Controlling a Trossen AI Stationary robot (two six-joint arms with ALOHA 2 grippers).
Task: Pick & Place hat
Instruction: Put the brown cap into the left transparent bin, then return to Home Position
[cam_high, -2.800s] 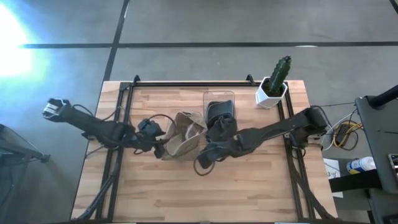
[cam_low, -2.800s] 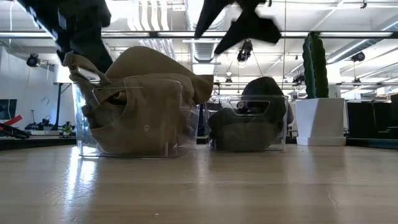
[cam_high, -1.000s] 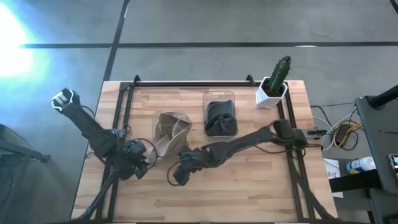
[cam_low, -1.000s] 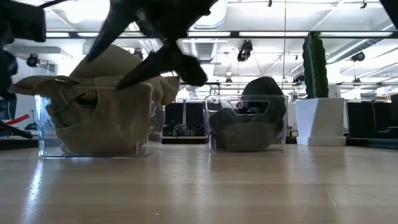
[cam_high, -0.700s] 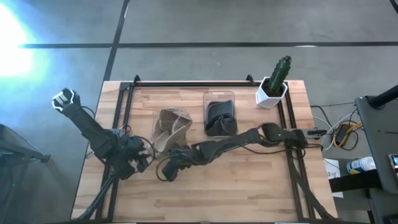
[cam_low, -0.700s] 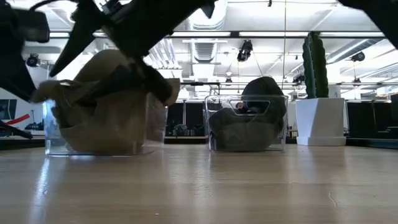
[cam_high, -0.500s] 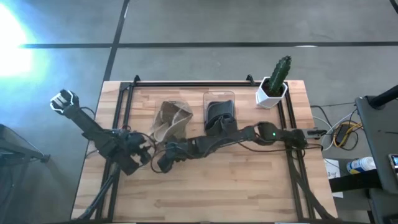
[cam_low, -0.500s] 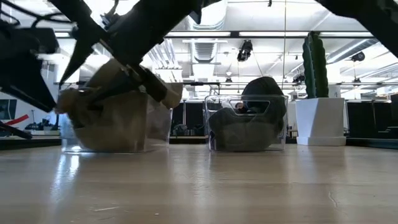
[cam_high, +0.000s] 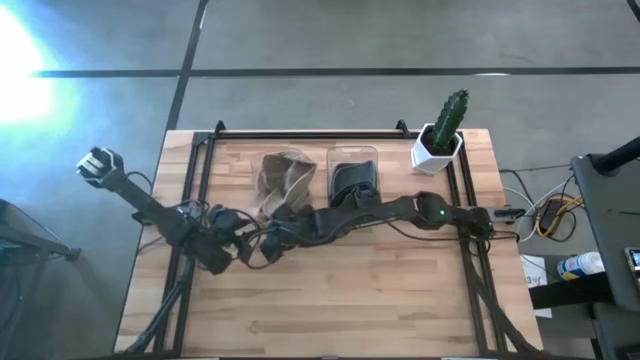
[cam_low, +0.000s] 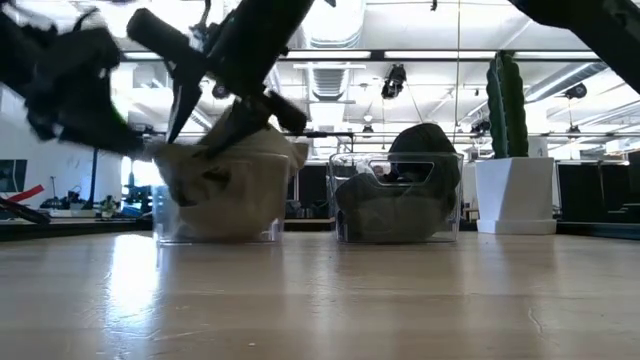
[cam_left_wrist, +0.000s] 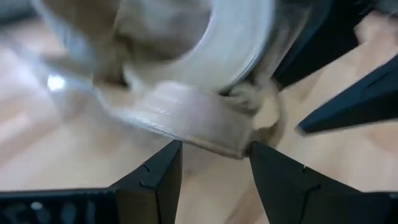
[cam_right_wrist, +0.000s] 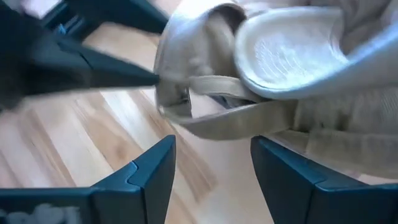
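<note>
A tan hat (cam_high: 283, 180) sits in a clear box (cam_low: 218, 225) left of the table's middle. A tan band of the hat (cam_left_wrist: 199, 127) hangs out over the box's near side. A black hat (cam_high: 352, 188) fills a second clear box to its right. My left gripper (cam_high: 243, 238) and my right gripper (cam_high: 272, 238) are both open, close together just near of the tan hat's box. In the left wrist view the band lies right at my open fingertips (cam_left_wrist: 214, 149). In the right wrist view the band (cam_right_wrist: 217, 118) lies beyond my open fingertips (cam_right_wrist: 211, 149). My left gripper has its open fingers on either side of the tan band's end (cam_left_wrist: 239, 146), slanting down, from the near left. I cannot tell whether they touch it. My right gripper faces the band and the box's rim (cam_right_wrist: 286, 56) from the near side. I cannot tell whether it touches them.
A potted cactus (cam_high: 443, 130) stands at the table's far right corner. A black frame (cam_high: 300, 133) runs along the far edge and down both sides. The near half of the wooden table top (cam_high: 330, 310) is bare.
The clear box with the tan hat has slid toward the table's far edge and a little to the right. Both grippers have closed in on each other; my right gripper has swung in from nearer the table's middle.
</note>
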